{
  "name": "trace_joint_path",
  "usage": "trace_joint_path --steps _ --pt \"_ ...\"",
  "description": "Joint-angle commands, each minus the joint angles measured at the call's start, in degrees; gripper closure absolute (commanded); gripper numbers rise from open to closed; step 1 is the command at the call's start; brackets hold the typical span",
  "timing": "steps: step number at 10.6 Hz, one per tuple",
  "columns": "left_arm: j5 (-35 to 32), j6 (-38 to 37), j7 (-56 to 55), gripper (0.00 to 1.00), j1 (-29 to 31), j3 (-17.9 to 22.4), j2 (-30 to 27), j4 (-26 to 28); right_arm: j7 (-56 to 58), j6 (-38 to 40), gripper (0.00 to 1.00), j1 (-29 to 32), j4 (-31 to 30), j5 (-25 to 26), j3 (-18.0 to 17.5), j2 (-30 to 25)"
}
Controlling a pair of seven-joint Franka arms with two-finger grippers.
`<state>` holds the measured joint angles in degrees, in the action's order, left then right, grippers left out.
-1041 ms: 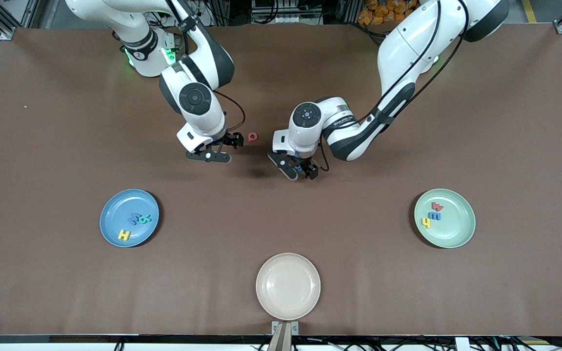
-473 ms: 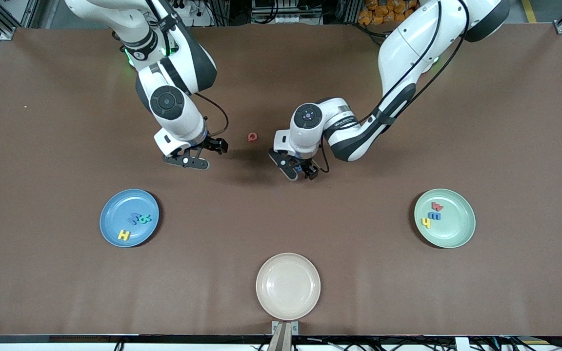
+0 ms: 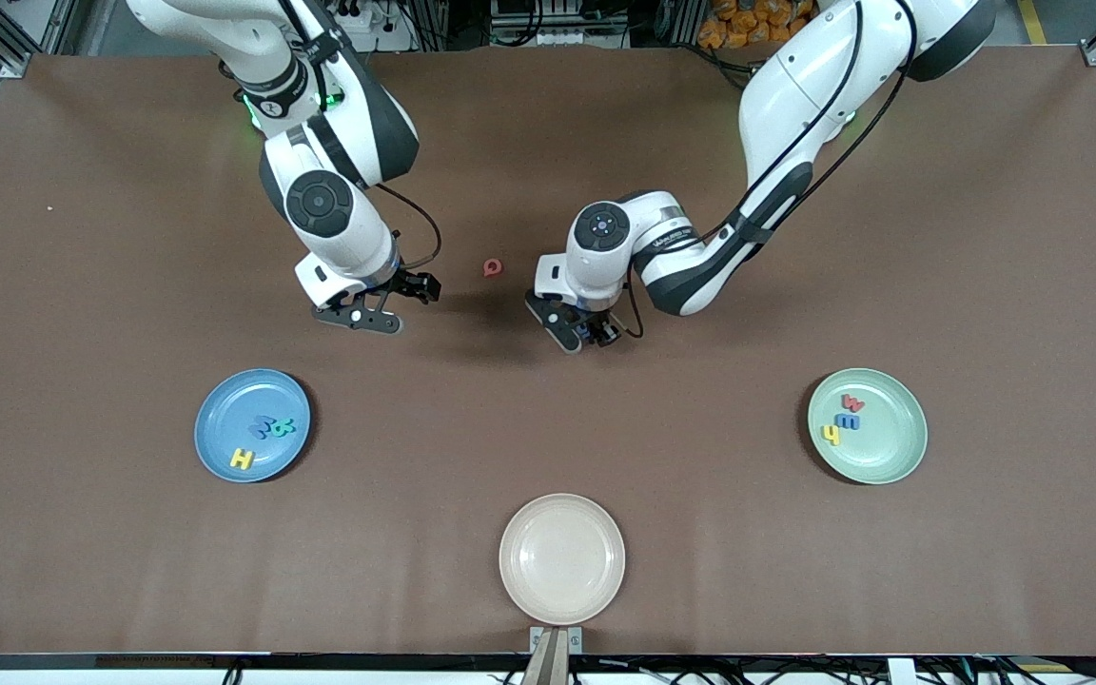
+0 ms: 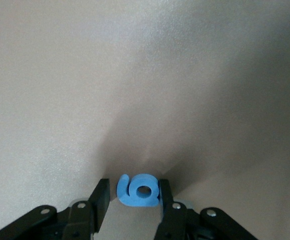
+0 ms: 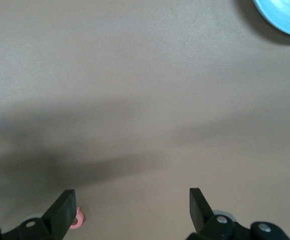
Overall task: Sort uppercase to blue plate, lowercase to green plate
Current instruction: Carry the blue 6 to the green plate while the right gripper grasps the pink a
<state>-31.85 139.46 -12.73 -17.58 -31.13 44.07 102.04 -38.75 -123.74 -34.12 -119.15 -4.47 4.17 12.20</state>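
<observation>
A blue lowercase g point(image 4: 139, 190) lies flat on the table between the fingers of my left gripper point(image 4: 133, 186) point(image 3: 584, 335). The jaws stand narrow around it: one finger touches it, the other leaves a thin gap. My right gripper point(image 3: 391, 303) point(image 5: 132, 200) hangs open over bare table, with nothing between its fingers. The red Q point(image 3: 492, 268) point(image 5: 76, 220) lies between the two grippers. The blue plate point(image 3: 215, 409) holds the yellow H point(image 3: 242, 459), blue M point(image 3: 265, 427) and teal R point(image 3: 283, 428). The green plate point(image 3: 890, 457) holds the red w point(image 3: 855, 402), blue m point(image 3: 850, 420) and yellow y point(image 3: 831, 435).
A cream plate point(image 3: 561, 558) with nothing in it sits at the table's edge nearest the front camera, midway between the two coloured plates. The blue plate's rim point(image 5: 285, 15) shows in the right wrist view.
My right arm has swung away from the red Q toward its own end of the table. The left gripper's fingers have drawn in around the blue g.
</observation>
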Motion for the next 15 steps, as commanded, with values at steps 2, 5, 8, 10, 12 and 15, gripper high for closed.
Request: trace_joint_path --steps 2,5,8,10,12,15 --pt "-1.2 0.63 0.52 0.8 0.18 -0.16 -0.12 0.71 0.51 -0.19 0.0 0.72 -1.09 -0.28 -0.39 -1.39" --pt "-1.11 -0.15 0.6 1.0 3.93 -0.5 -2.66 1.06 -0.54 -0.63 0.0 0.37 -1.18 -0.89 -0.48 -1.04" --pt "-0.15 -6.9 0.87 1.0 11.05 -2.35 -8.98 0.97 -6.67 -3.08 0.0 -2.35 -1.79 -0.9 -0.66 -0.43" --pt "0.03 -12.79 0.52 1.0 17.45 -4.54 -12.24 0.71 -15.61 -6.15 0.0 -6.29 -1.79 -0.9 -0.66 1.59" --pt "3.61 -13.78 0.95 1.0 26.06 -5.34 -13.04 0.71 -23.01 -11.58 0.0 -8.41 -4.14 -0.9 -0.83 2.74" --pt "3.12 -13.61 2.19 1.0 33.55 -4.99 -10.95 0.45 -31.71 -21.97 0.0 -9.48 -8.65 -0.9 -3.89 6.5"
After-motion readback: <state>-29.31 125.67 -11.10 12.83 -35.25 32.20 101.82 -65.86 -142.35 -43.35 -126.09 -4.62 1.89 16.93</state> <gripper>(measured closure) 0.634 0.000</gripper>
